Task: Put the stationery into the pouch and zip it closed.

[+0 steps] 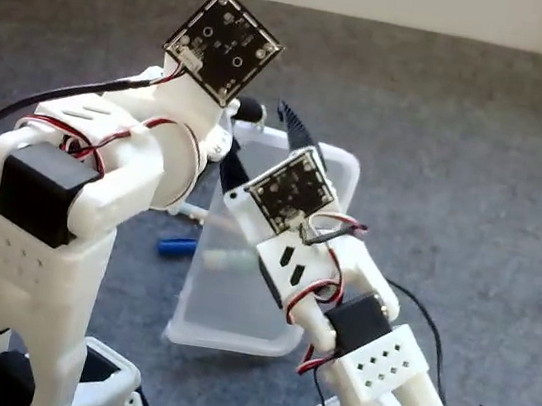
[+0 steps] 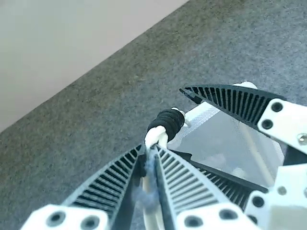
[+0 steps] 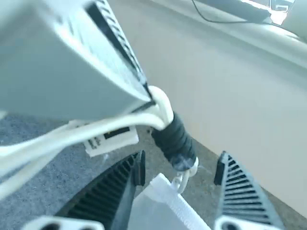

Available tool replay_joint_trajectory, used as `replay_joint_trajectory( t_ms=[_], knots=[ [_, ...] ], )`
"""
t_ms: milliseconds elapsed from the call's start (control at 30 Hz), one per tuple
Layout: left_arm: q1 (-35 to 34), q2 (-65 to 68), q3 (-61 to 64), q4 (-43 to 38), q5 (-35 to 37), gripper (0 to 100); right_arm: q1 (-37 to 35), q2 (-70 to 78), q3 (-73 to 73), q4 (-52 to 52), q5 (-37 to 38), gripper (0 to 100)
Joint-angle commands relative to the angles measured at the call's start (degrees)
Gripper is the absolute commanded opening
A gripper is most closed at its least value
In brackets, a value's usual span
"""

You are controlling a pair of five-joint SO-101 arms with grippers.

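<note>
The left hand [image 2: 149,153] is closed on the pull cord [image 2: 165,124] at the end of the pouch [image 2: 230,139]. The right hand [image 3: 181,163] is held open, a finger either side of that end. The pouch is laid lengthwise from the hands back toward the arm bases. Open carpet [image 1: 462,139] is left beyond both hands; a blue pen [image 1: 176,245] lies beside the pouch.

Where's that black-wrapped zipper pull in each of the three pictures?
High view: zipper pull at the pouch's far corner.
Left wrist view: zipper pull just past the left end effector's closed tips.
Right wrist view: zipper pull between the right end effector's open fingers.
Shared landmark: the pouch's white-edged corner.
</note>
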Motion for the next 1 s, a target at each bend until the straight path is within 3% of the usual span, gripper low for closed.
replay_joint_trajectory(
  t_ms=[0,333,500,600,733,967],
  knots=[
    [1.19,-1.89,-0.92,0.35,-0.44,1,-0.75,0.75,-5.49,-1.71,0.79,22.5],
    [1.19,-1.89,-0.84,0.44,-0.35,1,-0.84,4.09,-7.52,-1.71,0.79,22.2],
    [1.19,-1.8,-0.84,0.26,-0.35,1,-0.84,4.09,-7.52,-1.71,0.88,13.6],
    [1.19,-1.8,-0.84,0.35,-0.35,1,-1.8,4.09,-7.52,-1.89,0.88,13.3],
    [1.19,-1.8,-0.84,0.44,-0.35,1,-2.07,4.62,-7.08,-7.25,1.05,12.7],
    [1.19,-1.8,-0.75,0.44,-0.35,1,-4.62,4.18,-6.99,-9.36,7.03,9.7]
  ],
)
